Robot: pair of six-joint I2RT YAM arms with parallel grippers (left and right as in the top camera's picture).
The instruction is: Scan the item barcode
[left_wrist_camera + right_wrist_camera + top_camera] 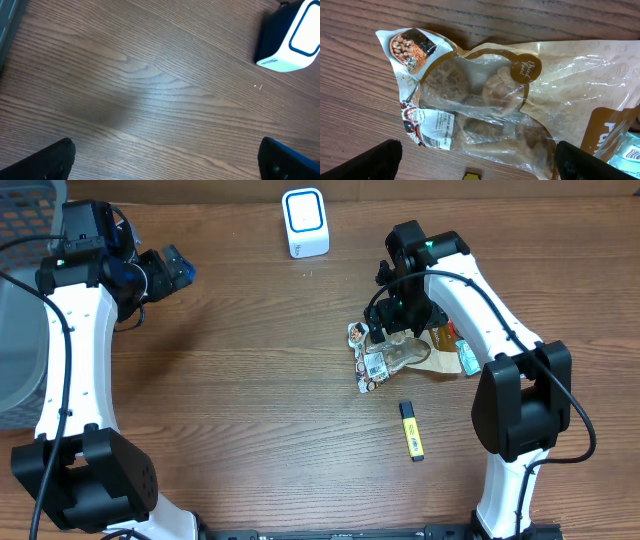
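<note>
The overhead camera looked straight down on the whole table (250,380), taking in both my arms from a distance. My left wrist camera sat close over bare wood, facing down past my left gripper (167,160), with the scanner (295,35) in its top right corner. My right wrist camera hung close above the snack bag (495,110), looking past my right gripper (485,162). The overhead view shared both scanner and bag.

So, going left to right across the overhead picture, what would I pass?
Grey bin → left gripper, open → white barcode scanner → clear snack bag → teal packet.
</note>
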